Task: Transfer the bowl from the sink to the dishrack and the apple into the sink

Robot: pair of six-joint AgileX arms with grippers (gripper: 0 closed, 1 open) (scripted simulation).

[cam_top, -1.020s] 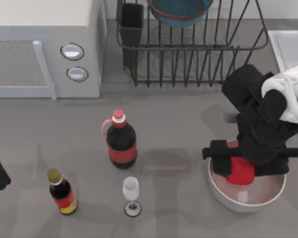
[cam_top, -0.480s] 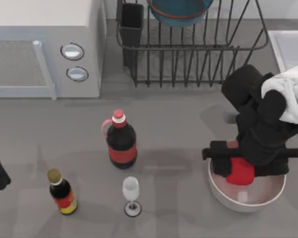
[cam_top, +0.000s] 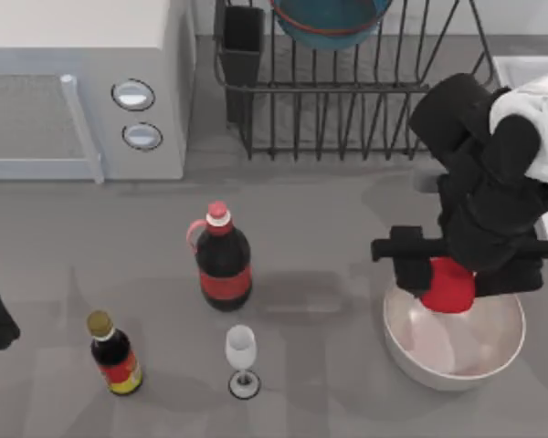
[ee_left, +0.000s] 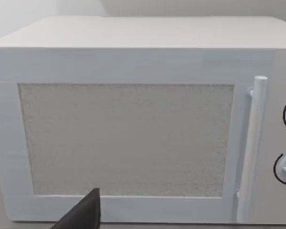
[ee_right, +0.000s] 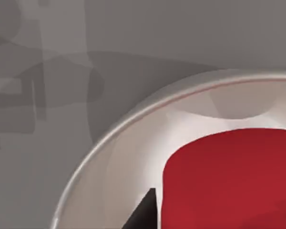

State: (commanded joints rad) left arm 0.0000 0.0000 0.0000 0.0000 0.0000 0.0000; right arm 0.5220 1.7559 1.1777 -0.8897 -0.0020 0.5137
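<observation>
1. The right gripper (cam_top: 449, 285) is hanging over the far rim of the white bowl (cam_top: 454, 365) on the right side of the table, with its jaws clenched on the apple (cam_top: 448, 286).
2. In the right wrist view the apple (ee_right: 233, 176) is sitting above the white bowl's pale inside (ee_right: 133, 157), apparently clear of it, with the rim curving past below.
3. The teal bowl (cam_top: 331, 23) is already resting in the dishrack (cam_top: 347, 91) at the far edge, so that half of the job looks done.
4. The sink (cam_top: 521, 73) is waiting at the far right, close behind the right arm.
5. Risk one: the apple is round and glossy, so it could be slipping out of the grip during the swing and dropping back into the white bowl or rolling away on the table (cam_top: 329, 292).
6. Risk two: the route to the sink passes near the dishrack's right end, and the arm could be clipping a wire there.
7. Against the earlier frames, the apple is riding higher and farther back, with more of the white bowl's floor uncovered; the cola bottle (cam_top: 223, 260), sauce bottle (cam_top: 114, 354) and wine glass (cam_top: 242, 360) are unmoved.
8. The left arm is parked at the left edge, its camera facing the microwave (ee_left: 133, 119); its jaws, I cannot tell.
</observation>
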